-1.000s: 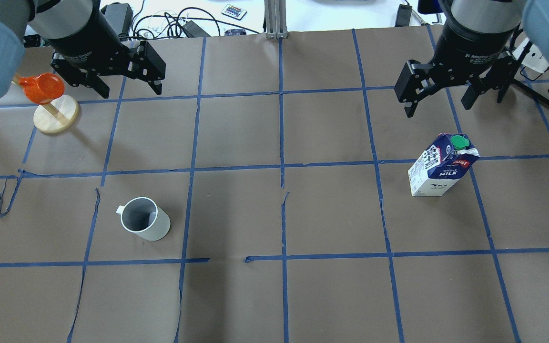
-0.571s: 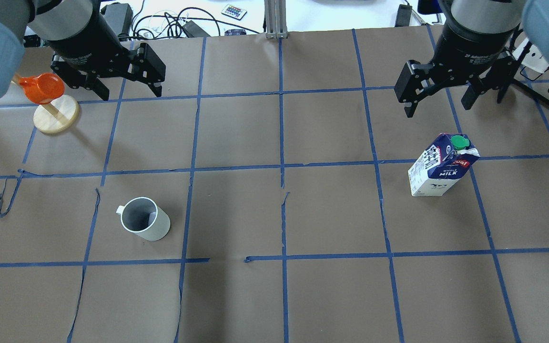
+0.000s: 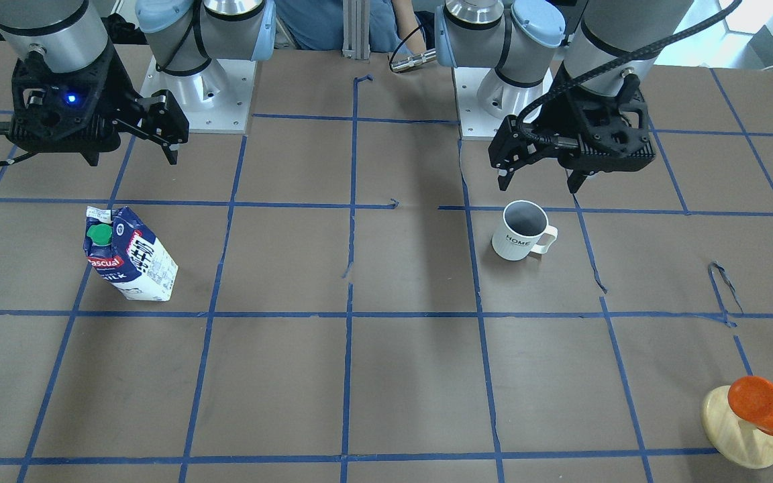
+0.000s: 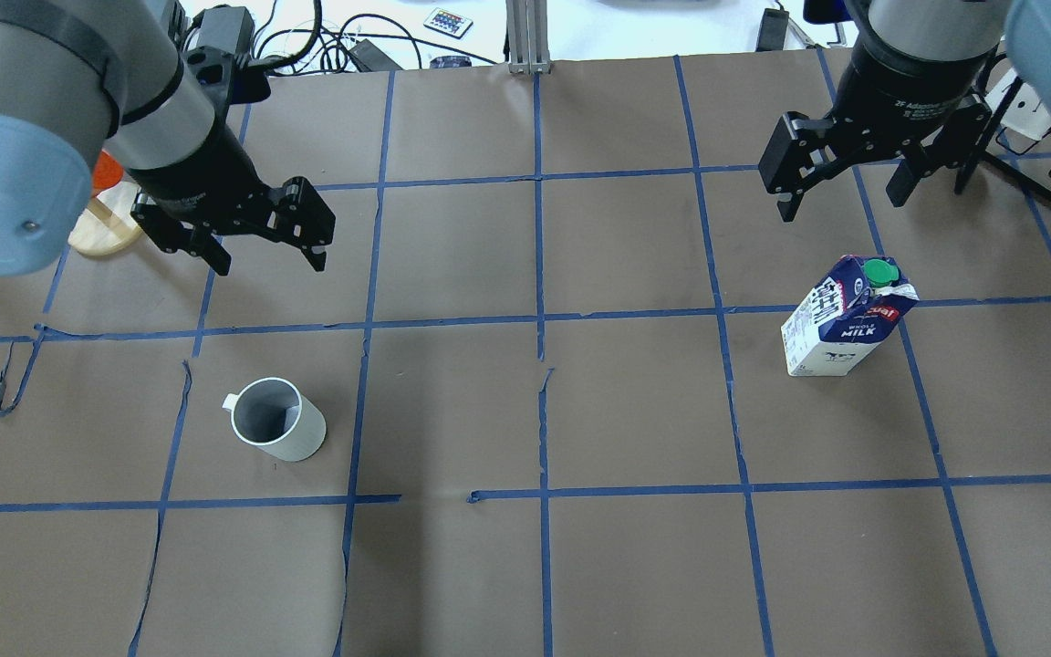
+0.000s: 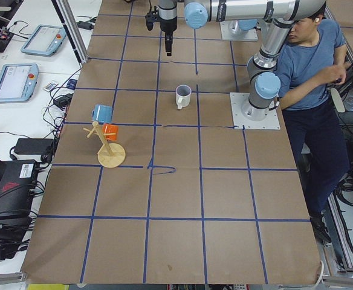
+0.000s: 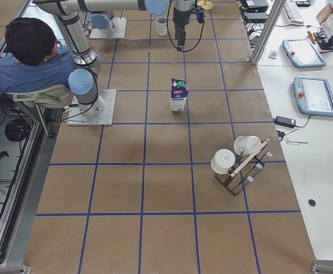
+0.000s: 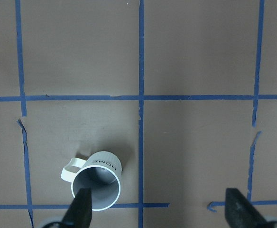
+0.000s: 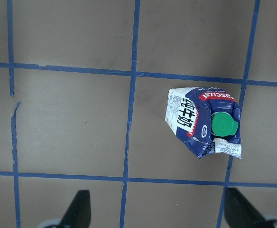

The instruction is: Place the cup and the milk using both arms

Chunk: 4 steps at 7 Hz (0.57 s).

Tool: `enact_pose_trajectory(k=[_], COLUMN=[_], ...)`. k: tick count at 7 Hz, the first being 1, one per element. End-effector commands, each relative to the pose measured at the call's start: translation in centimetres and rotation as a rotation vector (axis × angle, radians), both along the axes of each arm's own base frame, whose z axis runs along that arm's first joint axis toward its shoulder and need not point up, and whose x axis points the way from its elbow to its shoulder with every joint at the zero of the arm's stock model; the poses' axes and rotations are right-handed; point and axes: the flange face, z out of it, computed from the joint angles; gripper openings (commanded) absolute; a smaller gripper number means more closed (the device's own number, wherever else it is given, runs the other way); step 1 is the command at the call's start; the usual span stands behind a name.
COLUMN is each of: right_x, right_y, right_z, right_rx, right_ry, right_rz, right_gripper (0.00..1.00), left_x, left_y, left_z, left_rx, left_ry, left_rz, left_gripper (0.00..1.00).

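Observation:
The white cup (image 4: 277, 432) stands upright on the brown table, handle to the left; it also shows in the front view (image 3: 521, 231) and the left wrist view (image 7: 96, 186). My left gripper (image 4: 268, 260) is open and empty, in the air on the far side of the cup (image 3: 537, 182). The navy and white milk carton (image 4: 845, 319) with its green cap stands upright on the right side (image 3: 128, 255), and shows in the right wrist view (image 8: 202, 121). My right gripper (image 4: 840, 205) is open and empty, beyond the carton.
A wooden mug tree (image 3: 755, 409) with an orange mug stands at the far left, partly hidden by my left arm in the overhead view (image 4: 101, 228). A rack with white cups (image 6: 235, 162) stands at the far right. A person (image 5: 309, 60) sits behind the robot bases.
My left gripper has moved toward the near side and a little right, closer to the cup, and its arm now covers most of the mug tree. The right gripper has barely moved.

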Motion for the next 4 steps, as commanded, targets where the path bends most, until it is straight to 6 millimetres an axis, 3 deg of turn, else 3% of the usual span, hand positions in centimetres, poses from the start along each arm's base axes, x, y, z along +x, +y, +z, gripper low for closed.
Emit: enact_pose_trajectory(k=[1,3,4], right_x=[-0.4,-3.5,-5.5], right_y=[-0.2,-1.1,-1.8], right_z=[-0.2,-1.3,-3.4], right_rx=[0.005,0.020,0.053], right_ry=[0.000,-0.003,-0.016], right_rz=[-0.007,-0.068,-0.108], right_gripper=[1.00,1.00,1.00], left_x=[0.5,2.2,2.1], left_y=[2.3,5.1,5.9], left_z=[-7.9,-14.6,-16.7], left_rx=[0.139,0.173,0.176], left_ry=[0.005,-0.038,-0.037], left_rz=[-0.002,0.016,0.010], left_gripper=[1.00,1.00,1.00])
